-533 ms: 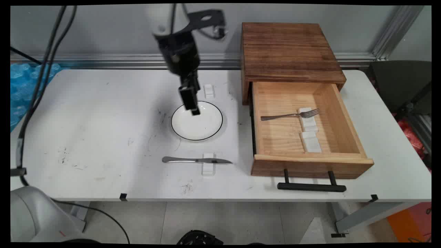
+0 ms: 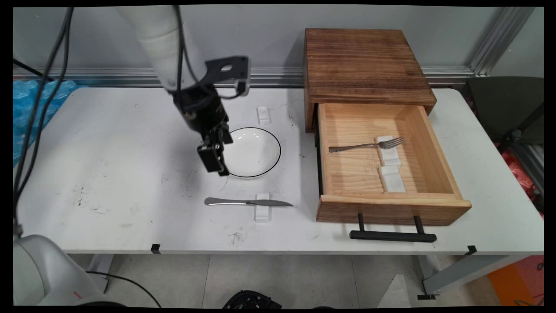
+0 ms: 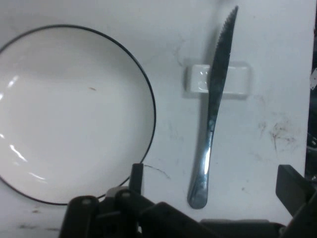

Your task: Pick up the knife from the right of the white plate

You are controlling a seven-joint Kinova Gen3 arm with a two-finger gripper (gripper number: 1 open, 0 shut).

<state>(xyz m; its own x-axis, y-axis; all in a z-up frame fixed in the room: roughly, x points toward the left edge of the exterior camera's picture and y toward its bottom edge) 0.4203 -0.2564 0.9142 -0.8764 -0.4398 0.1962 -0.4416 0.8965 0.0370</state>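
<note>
While the claw [image 2: 216,163] hangs above the table [image 2: 121,152] with its fingers spread wide and nothing between them, the plate's [image 2: 256,150] edge sits just beside it and the knife [image 2: 247,202] lies nearer the camera, blade across a small white rest [image 2: 263,213]. In the hand view the knife's handle [image 3: 200,188] lies between the fingers. Risk — a descent off-line could strike the plate's rim, or tip the knife off its rest.

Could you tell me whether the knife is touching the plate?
Apart. The hand view shows bare table between the knife and the plate's rim; the main view confirms the gap, with the knife resting on a small white rest.
</note>
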